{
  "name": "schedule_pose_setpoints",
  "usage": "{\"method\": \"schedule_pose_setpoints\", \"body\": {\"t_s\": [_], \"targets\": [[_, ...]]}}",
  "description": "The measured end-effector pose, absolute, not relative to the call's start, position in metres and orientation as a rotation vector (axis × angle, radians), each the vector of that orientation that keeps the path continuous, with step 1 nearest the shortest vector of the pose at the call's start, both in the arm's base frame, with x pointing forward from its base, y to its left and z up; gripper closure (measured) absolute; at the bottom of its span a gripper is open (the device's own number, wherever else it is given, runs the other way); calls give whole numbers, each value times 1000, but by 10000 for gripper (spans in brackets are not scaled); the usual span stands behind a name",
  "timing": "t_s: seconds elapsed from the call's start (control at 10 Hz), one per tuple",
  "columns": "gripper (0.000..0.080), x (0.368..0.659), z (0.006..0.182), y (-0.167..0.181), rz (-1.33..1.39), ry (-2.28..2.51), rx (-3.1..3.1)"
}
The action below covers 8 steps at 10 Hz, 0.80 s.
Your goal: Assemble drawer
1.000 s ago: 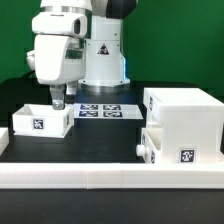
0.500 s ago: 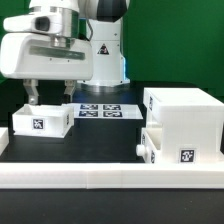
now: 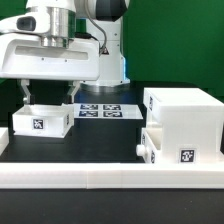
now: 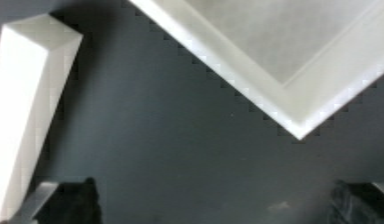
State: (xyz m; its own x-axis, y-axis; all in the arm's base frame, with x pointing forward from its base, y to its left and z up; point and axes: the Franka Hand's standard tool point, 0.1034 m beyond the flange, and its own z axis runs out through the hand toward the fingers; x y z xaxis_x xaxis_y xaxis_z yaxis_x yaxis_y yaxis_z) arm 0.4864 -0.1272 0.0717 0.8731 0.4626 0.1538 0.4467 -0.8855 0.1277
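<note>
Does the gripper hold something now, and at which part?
Nothing is held: the gripper is open near the small tray, with nothing between its jaws.

A green backdrop point(image 3: 178, 40) stands behind the black tabletop point(image 3: 100, 140).

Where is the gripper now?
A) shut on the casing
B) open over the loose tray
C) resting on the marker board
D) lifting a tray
B: the gripper hangs open, its fingers spread above the loose tray.
</note>
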Motion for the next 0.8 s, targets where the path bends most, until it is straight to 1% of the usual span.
{"method": "schedule_pose_setpoints", "body": {"t_s": [0.2, 0.4, 0.5, 0.6, 0.8], "targets": [[151, 473, 69, -126, 214, 168, 3104], [151, 462, 62, -125, 152, -146, 3149], [151, 457, 57, -127, 173, -267, 3144], [151, 456, 56, -126, 171, -384, 3142], [151, 457, 56, -125, 173, -395, 3144]]}}
